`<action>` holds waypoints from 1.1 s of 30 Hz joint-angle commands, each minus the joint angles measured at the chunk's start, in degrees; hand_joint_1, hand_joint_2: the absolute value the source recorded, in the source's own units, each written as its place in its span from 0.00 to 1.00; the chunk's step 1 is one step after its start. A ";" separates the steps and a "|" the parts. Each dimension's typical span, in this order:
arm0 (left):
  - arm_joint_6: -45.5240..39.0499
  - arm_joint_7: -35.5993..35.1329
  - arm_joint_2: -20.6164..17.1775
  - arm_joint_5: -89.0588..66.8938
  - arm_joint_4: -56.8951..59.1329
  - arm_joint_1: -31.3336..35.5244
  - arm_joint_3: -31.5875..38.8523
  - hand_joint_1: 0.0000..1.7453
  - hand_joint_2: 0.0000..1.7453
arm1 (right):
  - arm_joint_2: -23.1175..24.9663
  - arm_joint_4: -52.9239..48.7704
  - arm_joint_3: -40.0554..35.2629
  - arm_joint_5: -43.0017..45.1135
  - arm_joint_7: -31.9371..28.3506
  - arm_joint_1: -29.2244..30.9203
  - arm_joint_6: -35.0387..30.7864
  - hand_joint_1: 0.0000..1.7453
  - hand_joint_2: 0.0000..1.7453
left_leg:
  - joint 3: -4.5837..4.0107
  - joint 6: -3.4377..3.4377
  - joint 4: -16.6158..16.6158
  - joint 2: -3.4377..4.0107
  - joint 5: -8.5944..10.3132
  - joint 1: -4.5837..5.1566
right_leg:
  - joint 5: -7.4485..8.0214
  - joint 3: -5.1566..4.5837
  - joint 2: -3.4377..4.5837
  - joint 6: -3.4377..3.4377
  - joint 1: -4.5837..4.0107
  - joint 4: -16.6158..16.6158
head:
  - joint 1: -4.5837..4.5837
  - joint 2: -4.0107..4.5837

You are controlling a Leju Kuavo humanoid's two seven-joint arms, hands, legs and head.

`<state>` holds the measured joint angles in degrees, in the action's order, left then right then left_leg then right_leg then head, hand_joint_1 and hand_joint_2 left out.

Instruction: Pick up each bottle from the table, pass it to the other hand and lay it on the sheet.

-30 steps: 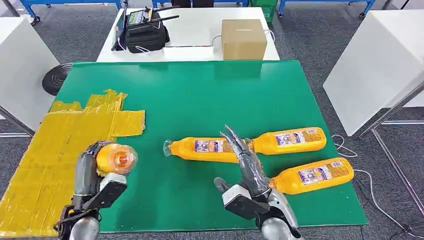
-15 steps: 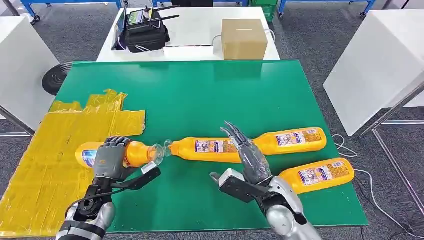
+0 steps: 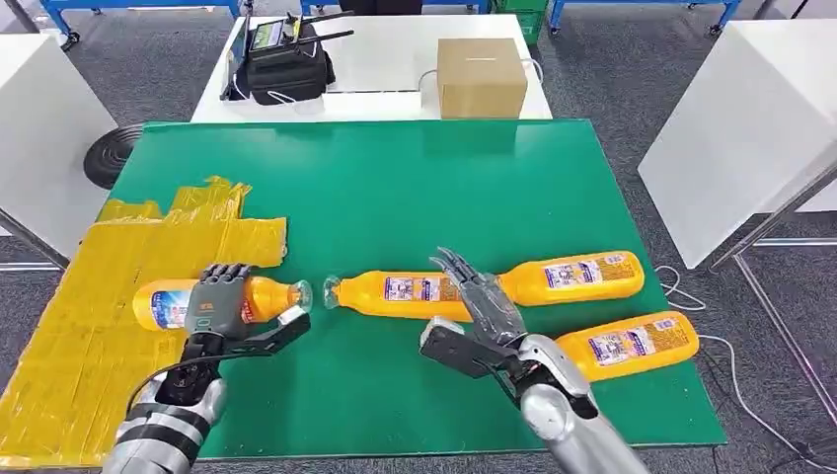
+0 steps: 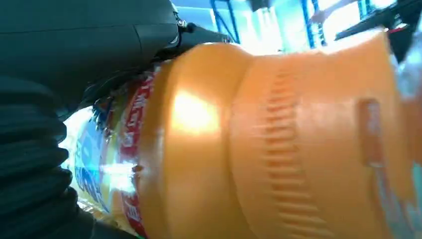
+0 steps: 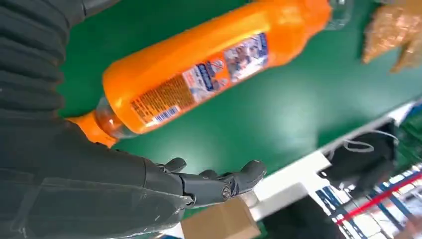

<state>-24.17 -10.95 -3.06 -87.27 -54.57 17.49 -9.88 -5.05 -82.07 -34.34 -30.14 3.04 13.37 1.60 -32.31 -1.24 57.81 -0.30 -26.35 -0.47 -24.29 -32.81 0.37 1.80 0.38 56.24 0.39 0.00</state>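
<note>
Bottle (image 3: 188,302) now lies flat at the sheet's (image 3: 89,326) edge near the counter's (image 3: 395,188) left side, having swung down, left robot hand (image 3: 219,304) clamped on it. Right robot hand (image 3: 484,306) hovers spread, empty; release looks next.

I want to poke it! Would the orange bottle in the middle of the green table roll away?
Probably. The middle bottle is round and lies on its side on the smooth green table, so a sideways poke would likely roll it. It looks full, so fairly heavy.
</note>
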 commanded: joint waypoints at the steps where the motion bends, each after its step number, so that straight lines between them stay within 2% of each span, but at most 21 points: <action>1: 0.27 -3.34 -0.24 -1.27 8.41 4.35 2.71 0.00 0.00 | -0.80 8.75 -2.85 -0.79 2.34 4.37 0.63 0.00 1.00 | 0.25 0.03 -0.09 0.09 -0.06 -0.03 | -0.02 0.23 0.04 -0.04 -0.04 -0.11 | -0.02 0.00; 7: -0.36 -3.18 -0.25 -1.10 8.39 4.36 2.99 0.00 0.00 | -0.62 9.66 -2.87 -0.84 2.42 4.73 0.68 0.00 1.00 | 0.09 0.02 -0.04 0.04 -0.02 -0.02 | 0.00 0.08 0.01 -0.02 -0.02 -0.05 | -0.02 0.00; 13: 1.74 1.21 -0.09 1.92 9.08 5.34 2.28 0.00 0.00 | 0.94 16.70 -3.63 -3.04 5.02 7.92 1.50 0.00 1.00 | 0.18 0.04 -0.05 0.09 -0.03 -0.05 | 0.01 0.17 0.03 -0.04 -0.05 -0.09 | -0.02 0.00; 18: 2.55 3.20 0.13 4.32 7.23 4.58 1.56 0.00 0.00 | 1.07 17.68 -3.71 -4.21 6.28 8.71 1.86 0.00 1.00 | 0.06 0.02 -0.03 0.02 -0.01 0.00 | 0.00 0.05 0.00 -0.01 0.00 -0.03 | -0.02 0.00; 22: 1.75 6.49 0.44 9.00 0.42 1.52 -0.23 0.00 0.00 | 1.81 19.68 -3.21 -7.10 8.00 9.44 1.70 0.00 1.00 | 0.13 0.02 -0.04 0.07 -0.05 -0.01 | -0.02 0.11 0.03 -0.02 -0.02 -0.05 | -0.02 0.00; 24: 1.60 10.87 1.01 15.98 -5.63 -1.28 -0.25 0.00 0.00 | 2.21 20.86 -3.01 -8.97 9.02 9.92 1.75 0.00 1.00 | 0.16 0.01 -0.03 0.06 -0.06 -0.02 | -0.03 0.15 0.02 -0.02 -0.03 -0.06 | -0.02 0.00; 29: 6.63 19.00 2.41 32.41 -20.10 -7.89 -0.87 0.00 0.00 | 3.68 25.17 -1.86 -13.46 10.60 11.66 1.73 0.00 1.00 | 0.18 0.00 -0.01 0.12 -0.12 -0.03 | -0.07 0.17 0.05 -0.01 -0.03 -0.06 | -0.02 0.00; 33: 7.39 20.08 2.69 34.39 -21.94 -8.70 -1.38 0.00 0.00 | 4.22 26.60 -1.72 -14.42 10.91 12.46 1.78 0.00 1.00 | 0.15 0.01 -0.01 0.11 -0.08 -0.03 | -0.04 0.13 0.05 -0.02 -0.02 -0.06 | -0.02 0.00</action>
<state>-18.23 7.89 -1.38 -55.53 -67.18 11.90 -9.24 -2.45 -64.00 -36.46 -43.62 13.27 21.71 3.06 -32.33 -1.24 57.81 -0.30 -26.35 -0.46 -24.29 -32.84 0.37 1.81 0.41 56.22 0.37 0.00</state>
